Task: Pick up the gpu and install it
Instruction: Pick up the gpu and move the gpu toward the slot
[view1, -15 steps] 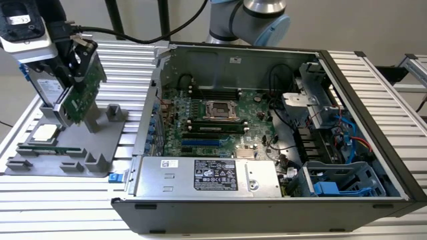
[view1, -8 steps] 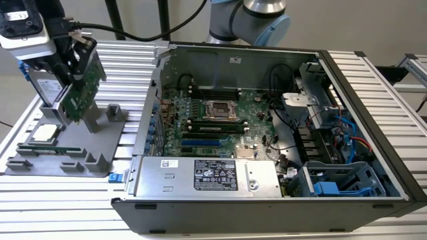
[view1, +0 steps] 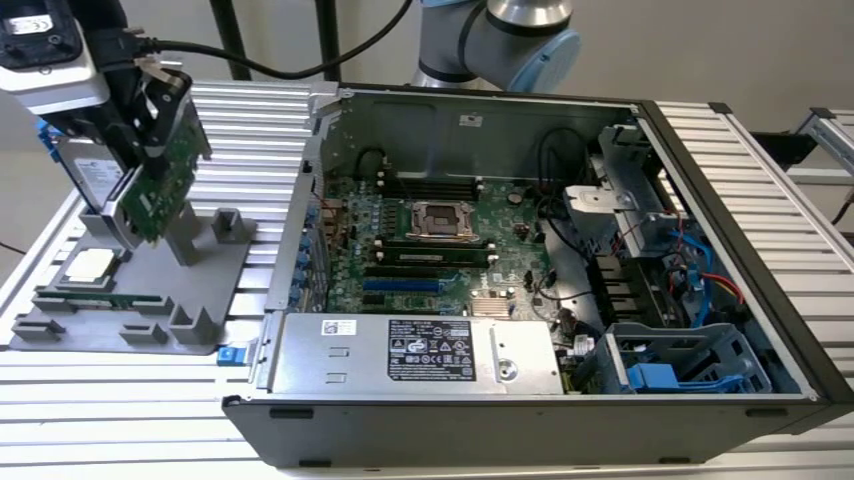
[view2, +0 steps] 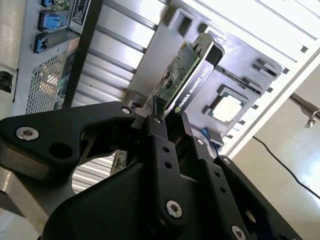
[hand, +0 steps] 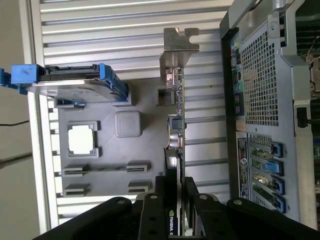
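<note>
Quick rundown: the hand (view1: 150, 125) is pinching the graphics card (view1: 163, 190) at its top end, with one finger pressed flat on each face (both wrist views show the squeeze most clearly). The card hangs upright straight below the hand, over the grey holder tray (view1: 200, 295).

Hard-to-see bits first:
- In the exterior view the card's bottom end sits down among the tray's posts. I can't tell whether it's touching them or just clear.
- The strip of card between the fingers (view2: 159, 145) is hidden.
- The arm above the hand is cut off by the picture edge.
- The hard drive (view1: 91, 180) is partly covered by the hand and card in front of it.

Counts:
- One graphics card, green board on one face, black cover on the other. Its silver bracket (hand: 180, 42) is at the upper end, beside the hand.
- One hard drive with blue rails, standing on edge just beside the hand.
- One square processor chip (hand: 81, 139), lying flat in the tray below the hand and off to one side.
- One open computer case (view1: 454, 125), well apart from the hand, on the ribbed counter (view1: 120, 410).
</note>
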